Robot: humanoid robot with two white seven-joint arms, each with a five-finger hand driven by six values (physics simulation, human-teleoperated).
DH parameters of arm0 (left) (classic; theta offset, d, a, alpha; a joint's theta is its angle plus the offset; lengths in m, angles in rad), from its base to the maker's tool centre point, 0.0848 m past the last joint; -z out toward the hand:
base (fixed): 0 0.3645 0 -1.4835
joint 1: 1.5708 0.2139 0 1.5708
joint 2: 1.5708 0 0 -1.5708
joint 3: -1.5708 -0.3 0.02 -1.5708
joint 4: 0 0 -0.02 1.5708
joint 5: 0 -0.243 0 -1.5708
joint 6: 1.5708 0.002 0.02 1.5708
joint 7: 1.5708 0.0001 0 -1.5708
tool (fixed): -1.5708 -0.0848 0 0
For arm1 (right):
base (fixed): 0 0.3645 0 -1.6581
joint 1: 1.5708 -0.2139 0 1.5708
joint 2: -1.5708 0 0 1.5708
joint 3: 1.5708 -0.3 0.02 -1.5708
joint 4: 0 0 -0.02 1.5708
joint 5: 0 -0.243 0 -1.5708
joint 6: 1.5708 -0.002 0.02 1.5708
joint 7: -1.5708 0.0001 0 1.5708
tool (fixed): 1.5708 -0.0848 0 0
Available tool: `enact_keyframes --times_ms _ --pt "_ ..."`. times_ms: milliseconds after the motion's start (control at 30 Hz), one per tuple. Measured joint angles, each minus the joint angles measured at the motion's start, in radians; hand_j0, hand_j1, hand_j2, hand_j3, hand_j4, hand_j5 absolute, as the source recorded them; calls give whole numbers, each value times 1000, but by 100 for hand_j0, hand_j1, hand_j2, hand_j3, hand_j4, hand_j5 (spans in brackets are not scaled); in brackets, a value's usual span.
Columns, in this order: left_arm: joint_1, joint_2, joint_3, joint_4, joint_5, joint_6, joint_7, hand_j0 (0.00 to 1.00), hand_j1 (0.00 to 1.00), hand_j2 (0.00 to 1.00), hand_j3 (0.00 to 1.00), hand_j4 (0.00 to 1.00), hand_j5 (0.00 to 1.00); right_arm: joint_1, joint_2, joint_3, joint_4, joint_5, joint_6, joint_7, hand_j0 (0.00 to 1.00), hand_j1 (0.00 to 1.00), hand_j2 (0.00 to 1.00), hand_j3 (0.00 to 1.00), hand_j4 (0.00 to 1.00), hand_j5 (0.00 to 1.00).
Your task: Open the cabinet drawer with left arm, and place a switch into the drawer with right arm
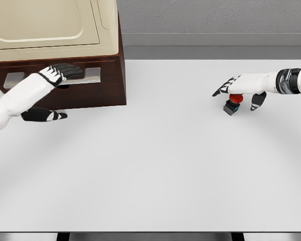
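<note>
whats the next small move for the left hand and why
Probably curl the left hand fingers around the drawer handle and start pulling. The hand sits at the handle, and the drawer looks shut. The right hand hovers over the switch, which has nowhere to go yet.

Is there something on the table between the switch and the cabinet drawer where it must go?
Nothing stands on the table between the switch and the drawer. The drawer itself looks closed, with the left robot hand at its handle, so there is no opening yet.
</note>
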Motion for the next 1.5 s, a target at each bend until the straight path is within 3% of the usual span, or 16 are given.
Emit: enact_keyframes --times_ms 433,500,600,633,800,1200,1500 --pt "-9 -16 -31 58 -6 4 1 100 100 100 100 100 100 0 2 0 -1 0 0 0 100 100 100 100 100 100" --pt "-8 -19 -34 68 -6 4 1 100 100 100 100 100 100 0 3 0 -1 1 0 0 93 93 93 93 93 93" --pt "-8 -21 -43 78 -7 4 1 100 100 100 100 100 100 0 3 0 -1 0 0 0 74 74 74 74 74 74" --pt "-8 -21 -45 82 -7 3 1 100 100 100 100 100 100 0 3 0 -1 0 0 0 73 73 73 73 73 73" --pt "-2 -19 -48 91 -5 0 1 100 100 100 100 100 100 0 4 0 -2 -3 0 0 84 84 84 84 84 84" --pt "31 -8 -36 90 3 -12 3 100 100 100 100 100 100 0 5 0 -2 -2 0 0 85 85 85 85 85 85" --pt "173 -13 52 38 49 -54 -39 100 100 100 100 100 100 2 -1 1 -34 0 0 0 85 85 85 85 85 85"
